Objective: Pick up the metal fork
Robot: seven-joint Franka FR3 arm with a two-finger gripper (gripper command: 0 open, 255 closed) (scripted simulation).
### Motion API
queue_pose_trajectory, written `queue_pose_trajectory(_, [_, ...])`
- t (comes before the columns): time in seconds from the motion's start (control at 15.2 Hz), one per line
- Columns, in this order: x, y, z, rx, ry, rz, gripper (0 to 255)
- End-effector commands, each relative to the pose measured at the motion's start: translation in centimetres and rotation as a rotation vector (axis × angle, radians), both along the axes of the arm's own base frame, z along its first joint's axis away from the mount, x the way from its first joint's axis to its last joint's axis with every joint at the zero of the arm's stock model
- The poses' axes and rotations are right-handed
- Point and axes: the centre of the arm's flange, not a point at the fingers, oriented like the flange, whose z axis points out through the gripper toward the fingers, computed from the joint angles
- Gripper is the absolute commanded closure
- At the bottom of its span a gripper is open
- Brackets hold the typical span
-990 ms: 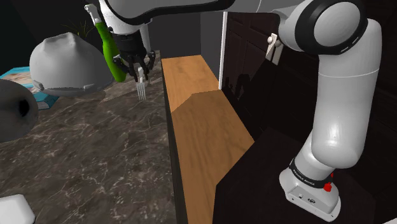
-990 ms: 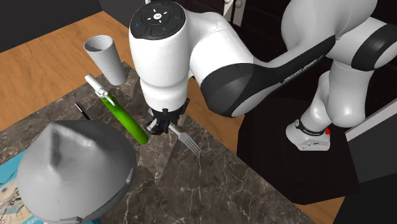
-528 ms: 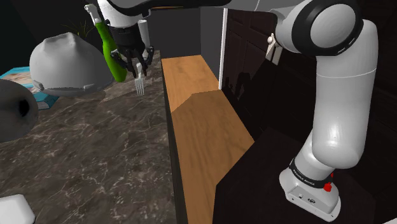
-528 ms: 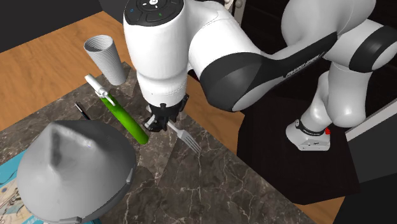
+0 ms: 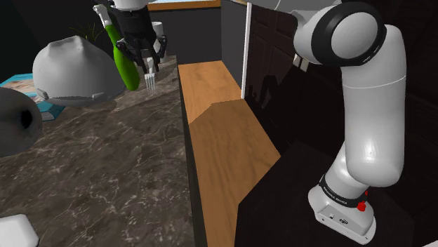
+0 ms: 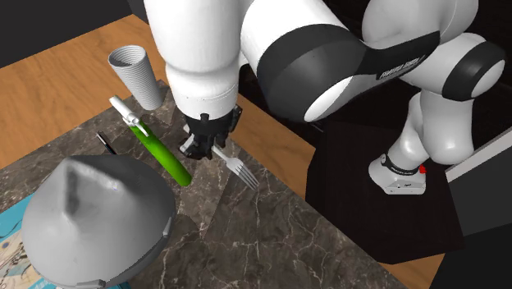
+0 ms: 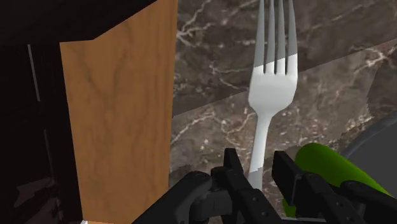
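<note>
Since a second ago, your gripper (image 6: 209, 149) has risen, taking the fork (image 7: 272, 83) clear of the dark marble counter (image 5: 105, 161). You can see its fingers (image 7: 234, 178) closed tight on the handle, tines hanging downward, which keeps the fork steady beside the green bottle (image 6: 160, 152); the pick looks essentially done.

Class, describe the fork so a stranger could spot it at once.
Start at the dark marble counter. Above it, the black gripper clasps a silvery fork by its handle. Unlike the green bottle beside it, it is slim, pale and four-pronged.
</note>
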Motion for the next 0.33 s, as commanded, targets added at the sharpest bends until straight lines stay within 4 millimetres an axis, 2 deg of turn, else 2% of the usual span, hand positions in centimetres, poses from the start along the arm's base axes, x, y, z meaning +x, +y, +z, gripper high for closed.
queue_pose_trajectory(0.0, [-0.1,0.0,1.0,0.0,0.0,0.0,255])
queue_pose_trajectory(0.13, [-0.1,0.0,2.1,0.0,0.0,0.0,255])
queue_pose_trajectory(0.26, [-0.1,0.0,2.2,0.0,0.0,0.0,255])
